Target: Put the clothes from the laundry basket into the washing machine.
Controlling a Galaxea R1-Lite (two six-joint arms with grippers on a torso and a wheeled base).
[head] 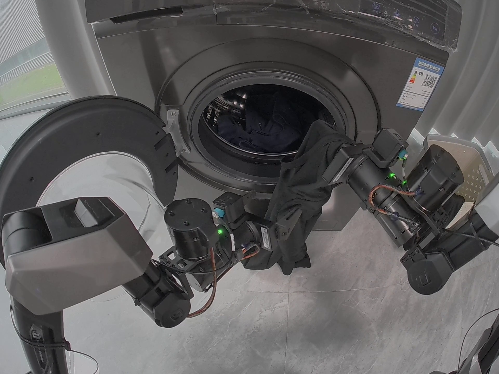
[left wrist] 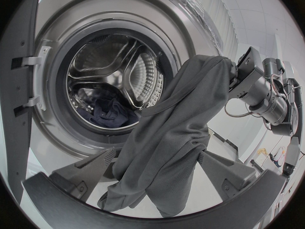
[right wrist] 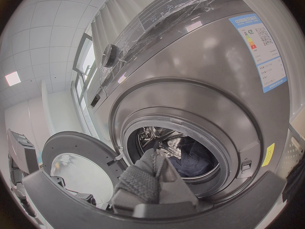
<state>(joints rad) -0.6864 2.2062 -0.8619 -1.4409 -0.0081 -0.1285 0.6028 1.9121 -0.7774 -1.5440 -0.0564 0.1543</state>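
Head view: I stand at the open washing machine (head: pixel 332 74), its round door (head: pixel 88 131) swung wide to my left. My right gripper (head: pixel 339 156) is clenched on the top of a black garment (head: pixel 304 183), holding it at the lower right rim of the drum opening. The cloth hangs down from there across the front of the machine, clear of the grey tiled floor (head: pixel 338 312). My left gripper (head: pixel 283 225) sits lower, against the hanging part. In the left wrist view its fingers (left wrist: pixel 95 166) stand spread wide apart, released, with the garment (left wrist: pixel 171 134) drooping between them. In the right wrist view the fabric (right wrist: pixel 139 178) is pinched in the jaws just before the opening. Dark blue clothes (head: pixel 265 125) already lie at the bottom of the steel drum (left wrist: pixel 139 73). The pale, perforated laundry basket (head: pixel 470 167) stands on my right, just beside the machine.
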